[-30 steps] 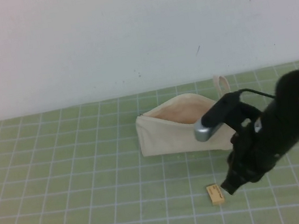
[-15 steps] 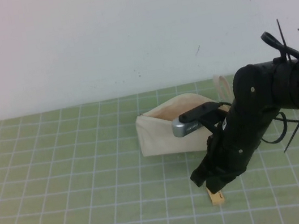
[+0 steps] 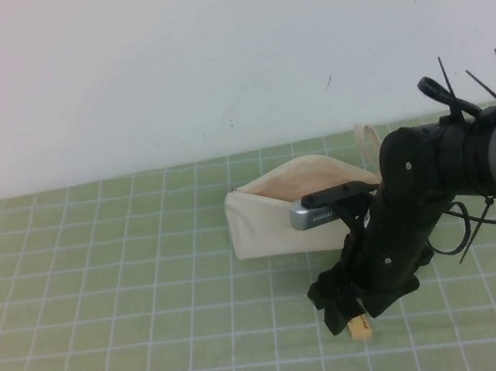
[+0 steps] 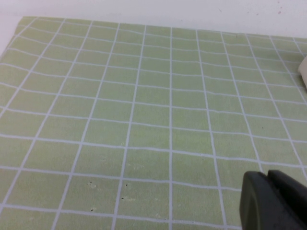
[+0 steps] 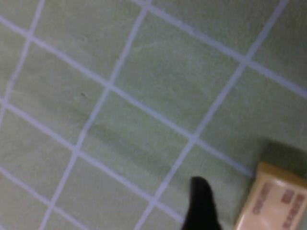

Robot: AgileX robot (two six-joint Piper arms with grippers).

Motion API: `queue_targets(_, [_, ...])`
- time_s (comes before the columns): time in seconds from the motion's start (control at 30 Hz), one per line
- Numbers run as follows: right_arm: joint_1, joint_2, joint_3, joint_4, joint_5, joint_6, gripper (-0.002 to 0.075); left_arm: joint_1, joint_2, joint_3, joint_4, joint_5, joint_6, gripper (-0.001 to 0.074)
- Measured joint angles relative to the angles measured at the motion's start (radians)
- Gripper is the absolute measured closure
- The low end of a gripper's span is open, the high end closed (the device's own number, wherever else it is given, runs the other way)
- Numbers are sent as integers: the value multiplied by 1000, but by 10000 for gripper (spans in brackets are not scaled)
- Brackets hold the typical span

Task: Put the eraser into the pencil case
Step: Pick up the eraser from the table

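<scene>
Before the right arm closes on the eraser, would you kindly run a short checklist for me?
1. Eraser on the mat, uncaged: ok, lying flat.
2. Right gripper over the eraser: ok, low and right at it; one fingertip sits beside the eraser.
3. Fingers straddling the eraser: cannot tell.
4. Pencil case open: ok, mouth gapes upward behind the arm.
5. Left gripper out of the way: ok, high over bare mat, off to the side of the case.

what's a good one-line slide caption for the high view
Right hand lowered over the eraser on the green grid mat, open pencil case just behind; left hand out of frame.
</scene>
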Motion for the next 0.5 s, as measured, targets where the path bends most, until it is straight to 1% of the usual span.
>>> queue_targets(0.03, [0,0,0,0,0,1,258,0,0,0,0,0,0,736])
queue_targets(0.1, [0,4,-2,0,0,2,330,0,0,0,0,0,0,736])
queue_targets(0.2, [0,10,-2,0,0,0,487,0,0,0,0,0,0,736])
queue_targets(0.23, [0,9,-2,0,3,-6,526,0,0,0,0,0,0,736])
queue_targets(0.4, [0,9,-4,1,13,-35,531,0,0,0,0,0,0,736])
queue_targets(0.5, [0,9,-15,14,60,-37,531,0,0,0,0,0,0,736])
